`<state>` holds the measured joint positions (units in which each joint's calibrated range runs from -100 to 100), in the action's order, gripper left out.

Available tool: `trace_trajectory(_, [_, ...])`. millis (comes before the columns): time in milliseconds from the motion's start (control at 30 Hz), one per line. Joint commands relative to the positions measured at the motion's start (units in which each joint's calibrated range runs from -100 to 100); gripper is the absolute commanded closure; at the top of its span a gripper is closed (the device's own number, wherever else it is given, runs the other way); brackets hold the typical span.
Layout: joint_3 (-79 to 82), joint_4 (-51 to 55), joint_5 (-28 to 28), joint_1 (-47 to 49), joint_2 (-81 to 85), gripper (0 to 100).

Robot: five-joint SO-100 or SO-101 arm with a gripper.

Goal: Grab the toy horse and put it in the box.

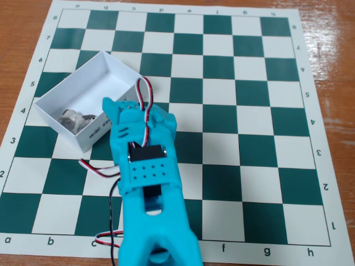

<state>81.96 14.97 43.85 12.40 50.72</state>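
Observation:
The white box (119, 69) stands on the left part of the chessboard, with a barcode label on its near long wall. The toy horse (74, 118), whitish-grey with dark patches, lies on its side inside the box at the near left end. My cyan gripper (133, 109) reaches in from the bottom edge and hovers at the box's near right corner. One fingertip (109, 104) points over the labelled wall, and the other finger sits well to its right. The gripper looks open and empty, a short way from the horse.
The green-and-white chessboard mat (233, 111) covers a wooden table (333, 33). Red, white and black servo wires (145, 91) loop above the wrist and trail off its left side.

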Motion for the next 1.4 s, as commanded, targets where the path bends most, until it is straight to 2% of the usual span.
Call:
trace_trajectory(0, [6.75,4.88,0.33,-3.11,13.08,68])
trace_trajectory(300, [12.03,32.78,-0.16,-7.54,32.99,69])
trace_trajectory(567, [18.04,45.74,0.18,-8.4,45.74,69])
trace_trajectory(767, [18.04,55.62,-0.21,-7.9,48.83,69])
trace_trajectory(1100, [18.04,59.2,-10.76,-7.9,48.83,69])
trace_trajectory(1367, [18.04,59.2,-10.76,-7.18,48.83,69])
